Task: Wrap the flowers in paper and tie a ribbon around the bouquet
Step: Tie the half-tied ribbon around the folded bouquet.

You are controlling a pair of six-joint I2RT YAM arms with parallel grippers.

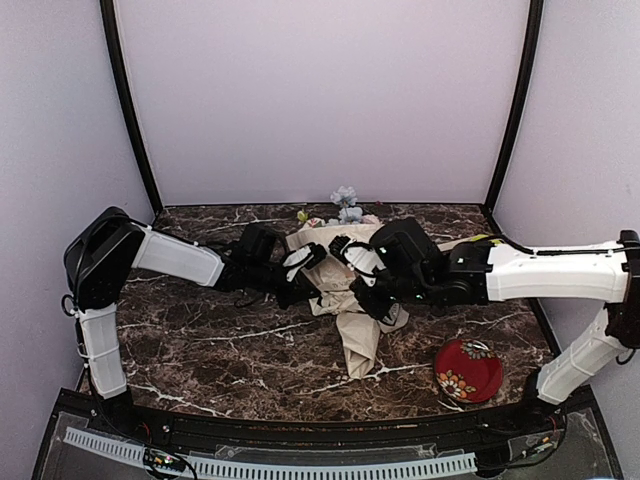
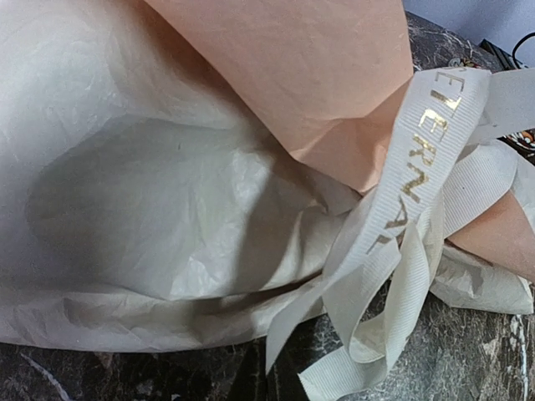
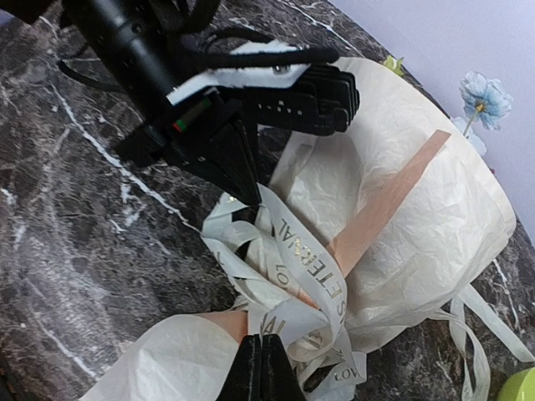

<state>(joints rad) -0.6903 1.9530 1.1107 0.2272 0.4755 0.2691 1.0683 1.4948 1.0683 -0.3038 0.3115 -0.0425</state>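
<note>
The bouquet (image 1: 322,240) lies in mid-table, its cream paper (image 3: 435,225) wrapped round the flowers (image 1: 346,205). A pale-blue bloom (image 3: 485,92) shows at the wide end. The cream ribbon (image 3: 309,259), printed in gold letters, lies in loose loops over the narrow waist of the paper (image 2: 150,192). My left gripper (image 3: 247,188) comes in from the left, shut, with one taut ribbon (image 2: 418,167) strand running up into its tips. My right gripper (image 3: 264,344) is shut, its tips pinching a ribbon fold. In the left wrist view that gripper's own fingers show at the bottom.
A red patterned dish (image 1: 468,370) sits at the front right of the dark marble table (image 1: 200,340). A lime-green round thing (image 3: 522,384) lies behind the right arm. The paper's twisted tail (image 1: 358,345) trails toward the front.
</note>
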